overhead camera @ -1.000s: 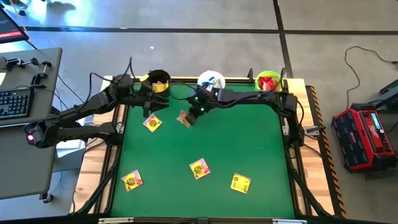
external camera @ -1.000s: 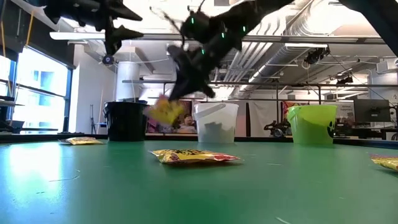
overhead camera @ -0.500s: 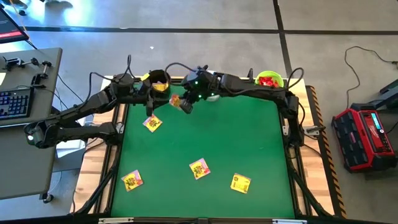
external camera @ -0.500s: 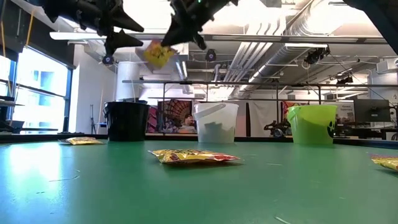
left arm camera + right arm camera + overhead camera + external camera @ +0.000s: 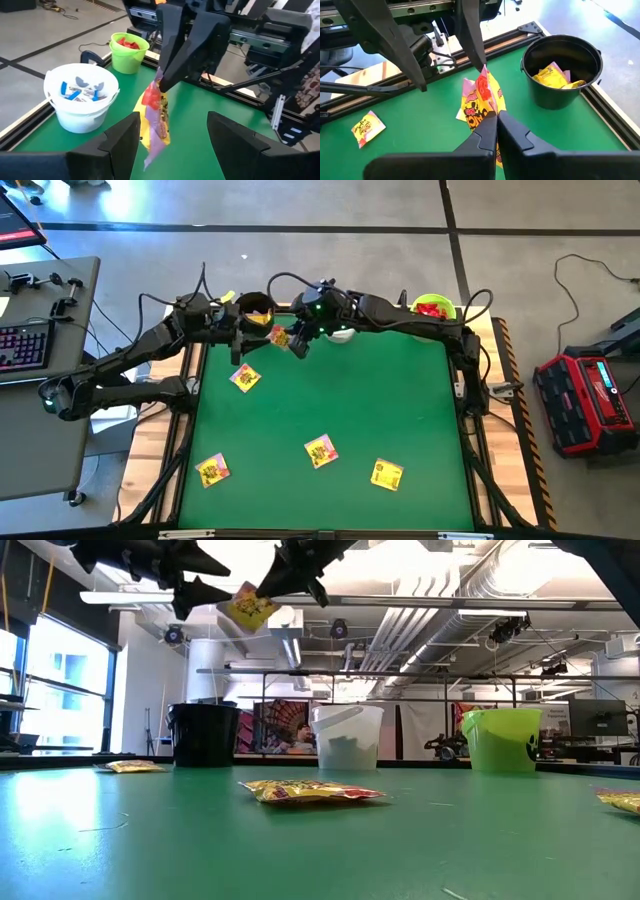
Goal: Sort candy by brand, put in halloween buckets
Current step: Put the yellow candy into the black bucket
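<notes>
My right gripper (image 5: 496, 131) is shut on a yellow candy packet (image 5: 480, 102) high above the table, next to the black bucket (image 5: 256, 307), which holds yellow packets (image 5: 554, 76). My left gripper (image 5: 174, 125) stands open just left of that packet, its fingers (image 5: 405, 47) on either side of the packet's far end; I cannot tell whether one touches it. The white bucket (image 5: 80, 97) holds white-and-blue packets, and the green bucket (image 5: 432, 308) holds red ones. All three buckets stand along the far edge. My right gripper pinches the yellow packet by one end (image 5: 158, 84) between its two fingers. The fingers come slanting down from the table's right. The packet hangs below them (image 5: 248, 608), lifted well clear of the table.
Several yellow packets lie flat on the green mat: one near the far left (image 5: 245, 377), one at the near left (image 5: 212, 470) and two near the front middle (image 5: 320, 450), (image 5: 387, 473). A black frame rail (image 5: 470, 390) runs around the mat.
My right gripper has risen from close above the table with the yellow packet and gone toward the far left, up to my left gripper and the black bucket. The packet now hangs high above the mat.
</notes>
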Controlling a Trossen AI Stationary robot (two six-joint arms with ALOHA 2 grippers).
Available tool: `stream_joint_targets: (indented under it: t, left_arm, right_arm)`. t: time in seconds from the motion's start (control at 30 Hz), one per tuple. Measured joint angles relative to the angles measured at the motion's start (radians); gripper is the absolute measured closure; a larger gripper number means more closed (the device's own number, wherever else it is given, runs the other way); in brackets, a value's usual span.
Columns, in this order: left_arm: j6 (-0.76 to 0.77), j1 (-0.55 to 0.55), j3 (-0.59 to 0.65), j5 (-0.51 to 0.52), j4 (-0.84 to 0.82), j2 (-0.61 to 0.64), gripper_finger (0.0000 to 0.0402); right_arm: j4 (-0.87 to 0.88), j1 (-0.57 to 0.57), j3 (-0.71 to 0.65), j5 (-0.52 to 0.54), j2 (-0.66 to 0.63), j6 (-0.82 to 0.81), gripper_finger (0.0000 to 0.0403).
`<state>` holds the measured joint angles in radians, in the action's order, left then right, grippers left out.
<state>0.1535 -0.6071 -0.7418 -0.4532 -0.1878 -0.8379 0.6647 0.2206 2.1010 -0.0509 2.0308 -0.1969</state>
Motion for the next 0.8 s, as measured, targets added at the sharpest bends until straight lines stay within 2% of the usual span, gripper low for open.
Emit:
stream_joint_targets:
  t: [0.23,0.47,0.6,0.8]
  left_arm:
    - [-0.010,0.011,0.000,-0.013,0.003,0.000,0.0178]
    - [-0.035,0.033,0.000,-0.035,-0.012,-0.002,0.0182]
    - [-0.035,0.033,0.000,-0.035,-0.017,-0.003,0.0202]
    - [-0.035,0.025,0.000,0.021,-0.024,-0.003,0.0262]
  right_arm:
    - [-0.046,-0.014,0.000,-0.008,0.000,0.073,0.0403]
    - [-0.102,-0.016,0.000,-0.019,0.000,0.062,0.0403]
    - [-0.116,-0.019,0.000,-0.025,0.000,0.062,0.0403]
    - [-0.117,-0.025,0.000,-0.029,0.000,0.048,0.0403]
